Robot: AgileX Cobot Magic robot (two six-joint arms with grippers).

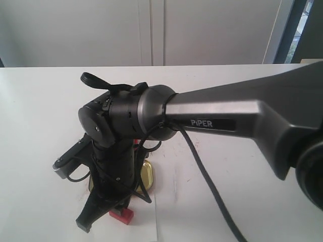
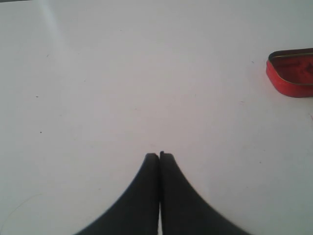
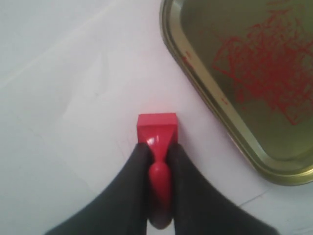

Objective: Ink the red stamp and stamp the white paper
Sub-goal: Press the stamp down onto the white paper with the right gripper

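My right gripper is clamped on the red stamp, both fingers pinching the narrow waist of its knobbed handle so the square base stays free and points straight down. I hold it high on the handle for a reason: the fingers stay clear of the inked face, and the base can sit flat without my pads touching the sheet.

The stamp stands on the white paper, a little in from the edge nearest the gold tin tray. From the wrist view the base looks level and seated on the sheet (I cannot tell how hard it presses, nor whether any gap remains underneath). The tray lies just beside the stamp, overlapping the paper's edge, and its floor is covered in red ink smears. Keeping it that close makes for a short trip from ink to paper.

In the exterior view my right arm reaches across the table and hides most of the sheet, so I see no imprint from here.

My left gripper is pressed shut on nothing, hovering over bare tabletop well away from the work, with the red ink tin off to one side. I judge this to be the stamping step itself: a straight lift would give the cleanest mark, since any sideways drag could smear it.
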